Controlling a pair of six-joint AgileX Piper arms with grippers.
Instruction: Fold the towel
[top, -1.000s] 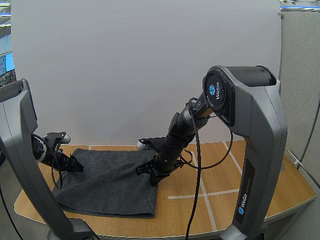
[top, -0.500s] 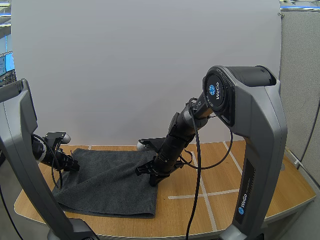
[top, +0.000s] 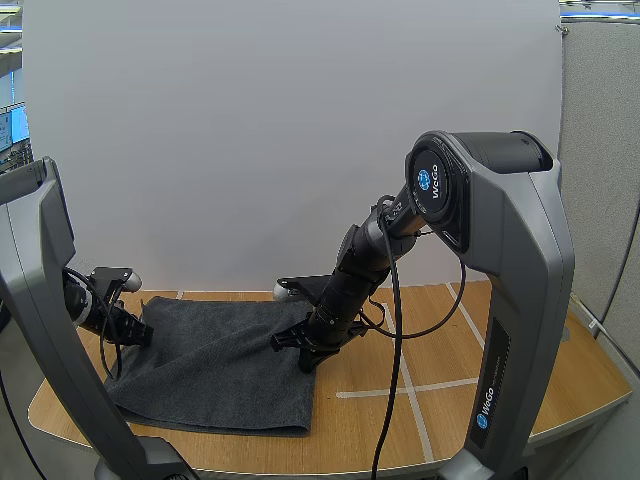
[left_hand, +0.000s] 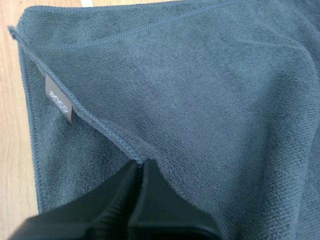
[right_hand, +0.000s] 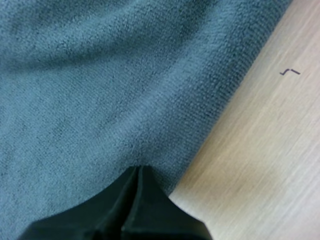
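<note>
A dark grey towel (top: 220, 365) lies flat on the wooden table (top: 440, 420), left of centre. My left gripper (top: 145, 332) is low at the towel's left edge. In the left wrist view its fingers (left_hand: 138, 164) lie together, pinching the towel's stitched hem (left_hand: 107, 127) a little way from a small grey label (left_hand: 58, 100). My right gripper (top: 305, 362) rests down at the towel's right edge. Seen from the right wrist, those fingers (right_hand: 138, 169) form one dark wedge, tips nipped on the towel (right_hand: 100, 75) right at its border with the bare wood (right_hand: 260, 150).
White tape lines (top: 400, 388) cross the table to the right of the towel. The right arm's grey base column (top: 510, 300) stands at the right. Bare wood lies in front of and to the right of the towel.
My left gripper's fingers have closed from wide apart onto the towel's left hem, and it has shifted slightly leftward. The right arm and the towel have stayed put.
</note>
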